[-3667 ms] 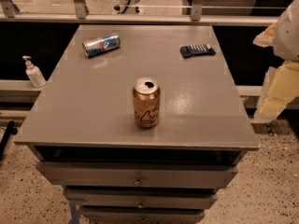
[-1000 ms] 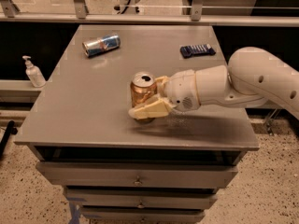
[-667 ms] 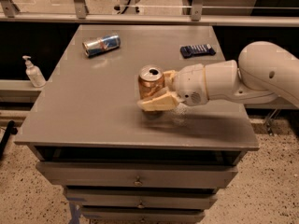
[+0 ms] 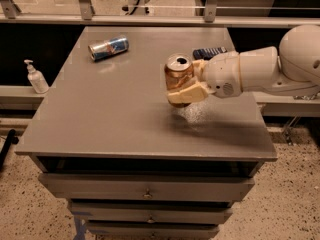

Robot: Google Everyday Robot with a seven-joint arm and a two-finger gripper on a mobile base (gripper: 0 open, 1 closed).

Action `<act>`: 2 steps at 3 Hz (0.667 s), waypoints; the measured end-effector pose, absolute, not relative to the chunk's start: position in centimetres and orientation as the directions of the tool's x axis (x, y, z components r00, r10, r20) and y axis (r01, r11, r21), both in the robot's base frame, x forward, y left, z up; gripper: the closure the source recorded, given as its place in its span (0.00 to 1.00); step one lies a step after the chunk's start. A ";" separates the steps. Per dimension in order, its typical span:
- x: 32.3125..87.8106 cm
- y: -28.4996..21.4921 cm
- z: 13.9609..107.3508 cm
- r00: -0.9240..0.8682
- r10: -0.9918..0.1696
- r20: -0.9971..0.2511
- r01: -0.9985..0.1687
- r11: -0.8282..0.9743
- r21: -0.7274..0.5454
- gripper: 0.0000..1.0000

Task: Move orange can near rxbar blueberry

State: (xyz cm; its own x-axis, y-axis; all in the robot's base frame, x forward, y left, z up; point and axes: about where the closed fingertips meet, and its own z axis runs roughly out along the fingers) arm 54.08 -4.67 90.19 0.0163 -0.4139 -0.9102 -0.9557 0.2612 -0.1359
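Observation:
The orange can (image 4: 178,76) is upright, with its silver top showing, and is held a little above the grey tabletop (image 4: 115,109). My gripper (image 4: 186,88) comes in from the right and is shut on the can, its cream fingers (image 4: 189,94) wrapped around the can's lower half. The rxbar blueberry (image 4: 208,52) is a dark navy wrapper lying flat at the table's back right, just behind the gripper and partly hidden by the white arm (image 4: 260,71).
A blue-and-silver can (image 4: 108,48) lies on its side at the back left of the table. A hand sanitizer bottle (image 4: 36,77) stands on a ledge to the left. Drawers sit under the table's front edge.
My arm came in from the right and took hold of the orange can. It has since lifted the can and carried it right and back, toward the rxbar.

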 end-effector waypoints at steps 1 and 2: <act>54.0 -4.6 90.1 0.016 -0.414 -0.910 -0.956 0.260 -0.135 1.00; 55.7 -6.5 91.2 0.046 -0.411 -0.911 -0.928 0.320 -0.191 1.00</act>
